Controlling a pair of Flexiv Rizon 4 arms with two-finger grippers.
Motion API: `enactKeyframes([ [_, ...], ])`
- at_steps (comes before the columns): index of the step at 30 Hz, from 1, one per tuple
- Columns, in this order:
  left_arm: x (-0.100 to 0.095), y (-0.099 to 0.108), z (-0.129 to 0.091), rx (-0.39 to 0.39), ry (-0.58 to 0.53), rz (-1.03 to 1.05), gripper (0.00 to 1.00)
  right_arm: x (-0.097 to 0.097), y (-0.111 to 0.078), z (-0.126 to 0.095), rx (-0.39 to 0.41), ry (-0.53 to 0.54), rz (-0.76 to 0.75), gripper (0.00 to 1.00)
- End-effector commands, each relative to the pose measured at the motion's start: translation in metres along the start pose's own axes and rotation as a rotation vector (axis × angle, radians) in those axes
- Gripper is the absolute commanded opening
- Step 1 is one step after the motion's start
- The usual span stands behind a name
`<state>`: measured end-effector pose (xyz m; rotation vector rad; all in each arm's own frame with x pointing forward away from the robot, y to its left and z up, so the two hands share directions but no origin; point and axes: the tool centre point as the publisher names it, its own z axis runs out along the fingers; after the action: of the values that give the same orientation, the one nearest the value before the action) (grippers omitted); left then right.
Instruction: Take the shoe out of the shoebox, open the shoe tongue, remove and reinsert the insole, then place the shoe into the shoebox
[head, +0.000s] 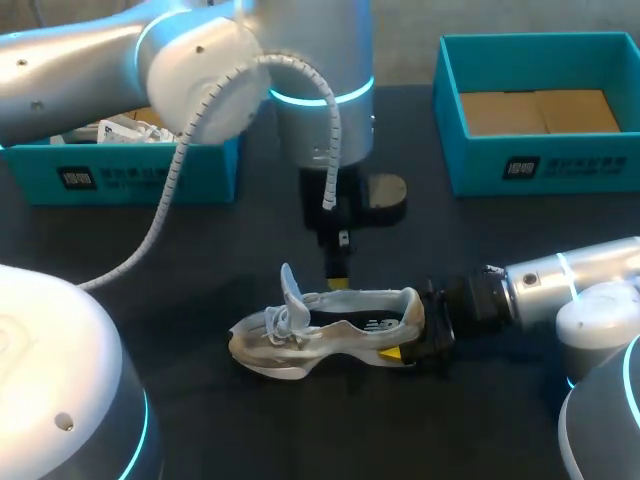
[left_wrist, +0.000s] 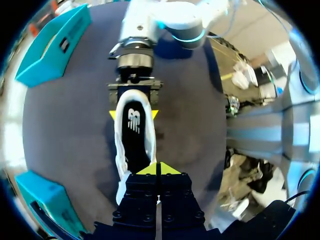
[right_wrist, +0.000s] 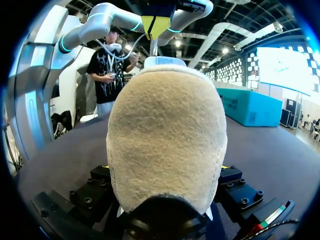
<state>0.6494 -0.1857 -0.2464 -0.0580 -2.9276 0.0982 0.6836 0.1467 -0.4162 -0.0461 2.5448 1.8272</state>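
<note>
Head view: white and grey mesh sneaker (head: 330, 325) stands upright near the middle of the dark desk (head: 200, 260), toe toward the left edge, outside both boxes. Right gripper (head: 425, 335) clamps the heel from two sides. Left gripper (head: 338, 284) hangs just above the collar's far rim, fingers pressed together with nothing between them. Black insole (left_wrist: 134, 125) lies inside the sneaker. Teal box holding crumpled paper (head: 130, 175) sits at the far left corner, and teal box with brown floor (head: 545, 165) at the far right. The left arm has a dark rounded part beside its gripper.
</note>
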Motion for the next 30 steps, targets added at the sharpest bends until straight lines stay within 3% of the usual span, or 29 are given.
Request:
enactKeyframes([
  [1,-0.003,-0.003,0.002,-0.004,0.005,0.112,0.00,-0.001,0.001,0.002,0.005,0.001,0.001,0.00],
  [8,-0.004,-0.006,0.005,0.005,0.012,0.117,0.00,-0.001,0.001,0.002,0.005,0.001,0.001,0.00],
  [18,-0.024,-0.046,0.054,-0.021,0.068,0.176,0.00,-0.001,0.001,0.002,0.005,0.001,0.001,0.00],
  [30,-0.029,-0.047,0.085,-0.065,0.072,0.145,0.00,-0.001,0.001,0.002,0.005,0.001,0.001,0.00],
])
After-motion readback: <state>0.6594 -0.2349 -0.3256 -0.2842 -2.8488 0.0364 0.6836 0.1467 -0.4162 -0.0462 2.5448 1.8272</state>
